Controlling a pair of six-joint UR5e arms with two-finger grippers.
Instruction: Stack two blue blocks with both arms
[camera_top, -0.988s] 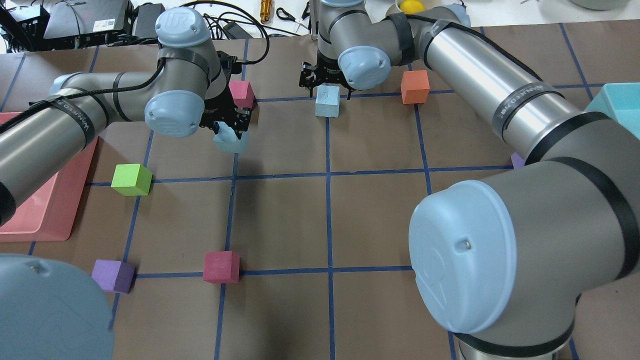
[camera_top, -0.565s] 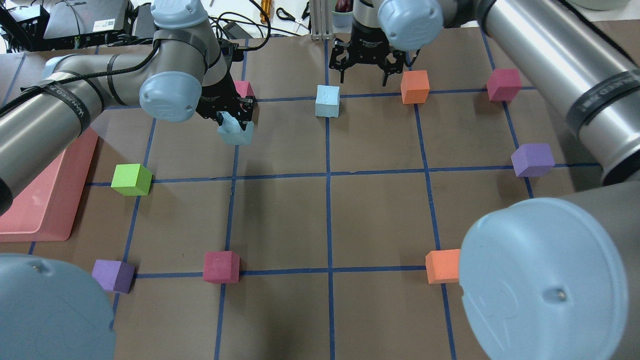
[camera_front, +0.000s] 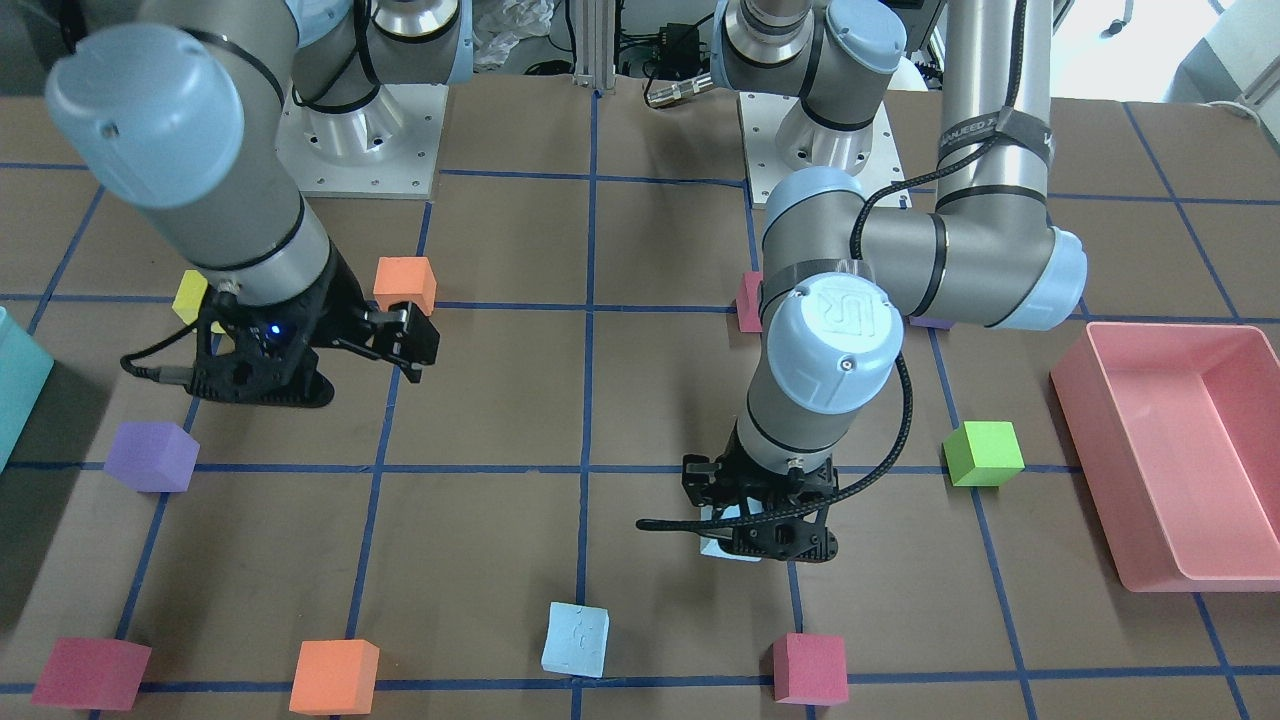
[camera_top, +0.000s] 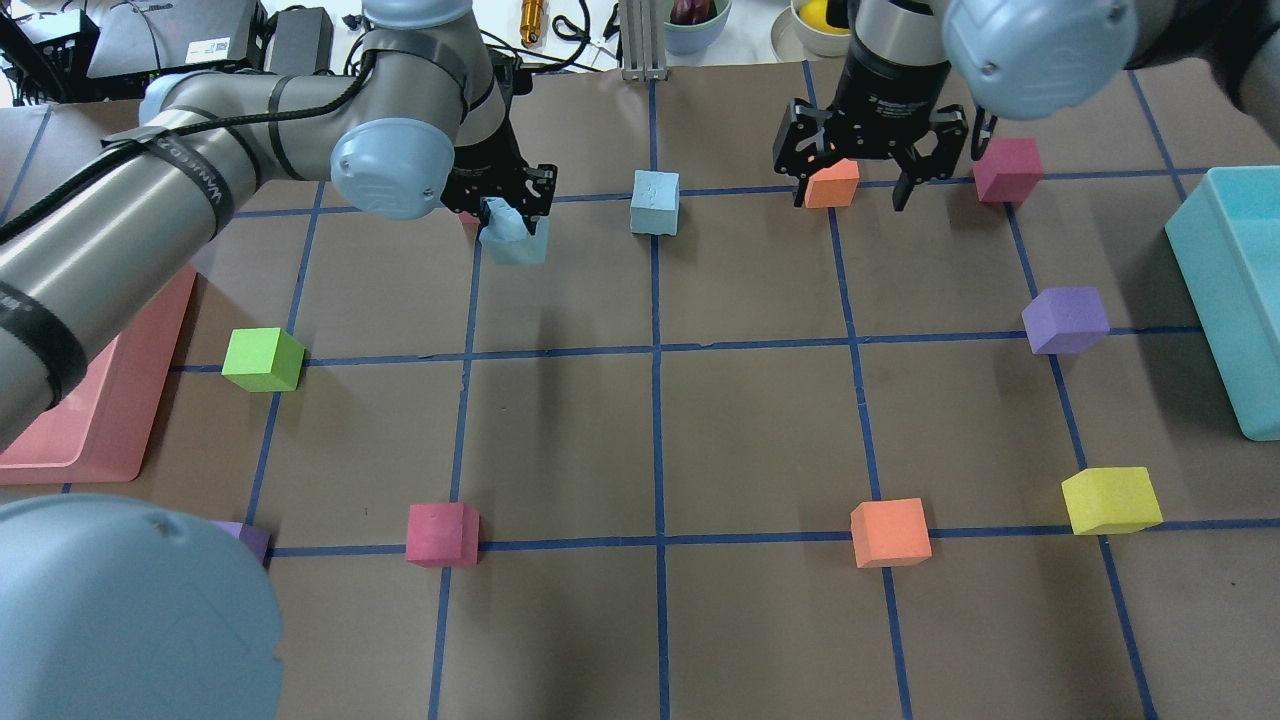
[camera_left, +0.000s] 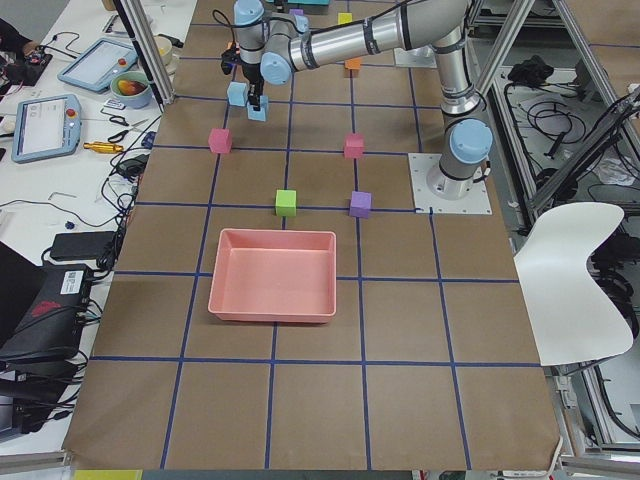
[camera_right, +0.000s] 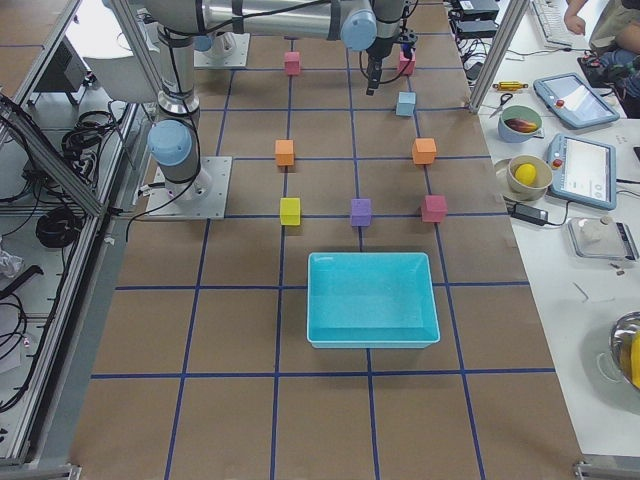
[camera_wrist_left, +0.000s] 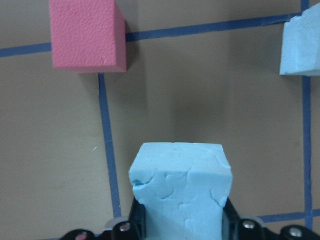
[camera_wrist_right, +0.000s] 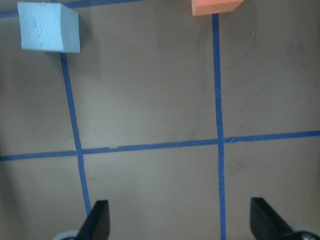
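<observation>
My left gripper (camera_top: 512, 215) is shut on a pale blue block (camera_top: 515, 238) and holds it above the table; the left wrist view shows this block (camera_wrist_left: 181, 192) between the jaws. The second blue block (camera_top: 655, 202) stands on the table, to the right of the held one and apart from it. It also shows at the top right of the left wrist view (camera_wrist_left: 301, 47) and at the top left of the right wrist view (camera_wrist_right: 49, 27). My right gripper (camera_top: 851, 198) is open and empty, raised over bare table in front of an orange cube (camera_top: 832, 185) further right.
A magenta cube (camera_wrist_left: 87, 35) sits just behind the left gripper. A pink tray (camera_top: 90, 420) lies at the left edge and a teal bin (camera_top: 1235, 280) at the right. Green (camera_top: 262, 360), magenta (camera_top: 442, 533), orange (camera_top: 890, 533), yellow (camera_top: 1110, 500) and purple (camera_top: 1065, 320) cubes stand on grid lines.
My left gripper has carried its blue block right and further back, closer to the second blue block. My right gripper has moved right, away from that block, to over bare table in front of the orange cube.
</observation>
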